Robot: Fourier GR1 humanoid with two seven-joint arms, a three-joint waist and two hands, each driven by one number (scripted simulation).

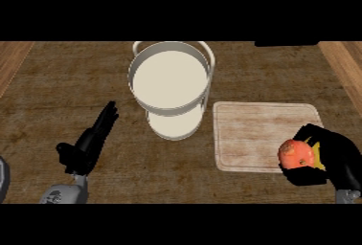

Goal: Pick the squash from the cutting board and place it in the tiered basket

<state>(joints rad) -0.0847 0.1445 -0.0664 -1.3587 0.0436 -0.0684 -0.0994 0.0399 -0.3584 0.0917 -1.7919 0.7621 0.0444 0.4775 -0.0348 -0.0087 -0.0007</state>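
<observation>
Occlusions and crops, head view

We saw only part of the squash [297,153]: the right hand [333,160] curled round it, covering its right side and the cutting board's [254,134] lower right corner. The tiered basket's [173,113] upper tier hid most of the lower one. A dark object [286,43] top right and a grey shape [3,179] at the left edge were cut off; we couldn't identify either.

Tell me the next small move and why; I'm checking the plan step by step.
Probably carry the squash leftward toward the tiered basket. The right hand is curled round it over the cutting board, near its right edge, and the basket stands left of the board with its top tier open. The left hand rests open, clear of that path.
</observation>
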